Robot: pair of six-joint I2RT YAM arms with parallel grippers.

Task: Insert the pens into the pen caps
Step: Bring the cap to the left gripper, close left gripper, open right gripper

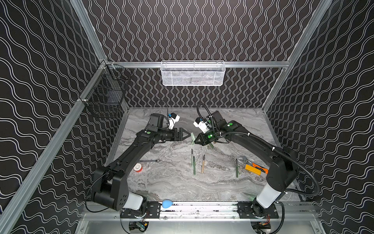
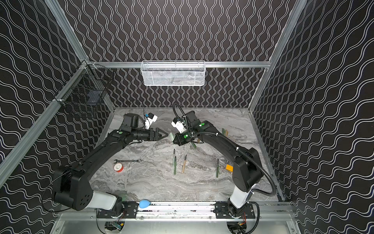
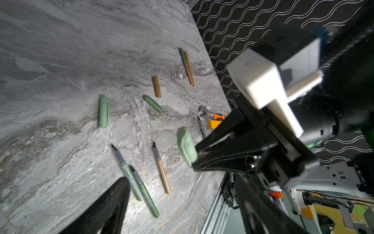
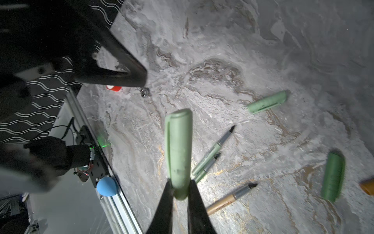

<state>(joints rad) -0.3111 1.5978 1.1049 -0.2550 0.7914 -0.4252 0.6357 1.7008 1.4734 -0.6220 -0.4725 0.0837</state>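
- The right pincer (image 4: 180, 189) is pressed together on a pale green pen cap (image 4: 179, 150). It pinches one end of the cap, and the rest of the cap sticks out past the fingertips, in the air above the table (image 4: 222, 50).
- The left pincer (image 1: 188, 134) is spread, and nothing is between its fingers (image 3: 115, 198). It points at the right pincer. Its tips are near the pinched cap, but the right wrist view shows a gap between them.
- Below the right pincer, and nearer to the robot's base, three uncapped pens lie on the table. A pale green pen (image 3: 125, 168) and a darker green pen (image 3: 144, 192) lie side by side and touch, and a tan pen (image 3: 162, 172) lies just beside them.
- A fourth green pen (image 1: 236, 168) lies well apart from that pincer, toward the base of its arm, next to the utility knife (image 1: 253, 169).
- Three loose caps lie on the table under and behind the right pincer, apart from each other: a loose pale green cap (image 3: 103, 111), a darker green cap (image 3: 153, 103) and an orange-tan cap (image 3: 156, 86).
- Farther behind the right pincer, two more sticks (image 3: 190, 71) lie touching, one partly green and one tan. I cannot tell whether they have caps on.
- Toward the base from the left pincer lie a wrench (image 1: 149, 160) and a red and white tape roll (image 1: 138, 168).
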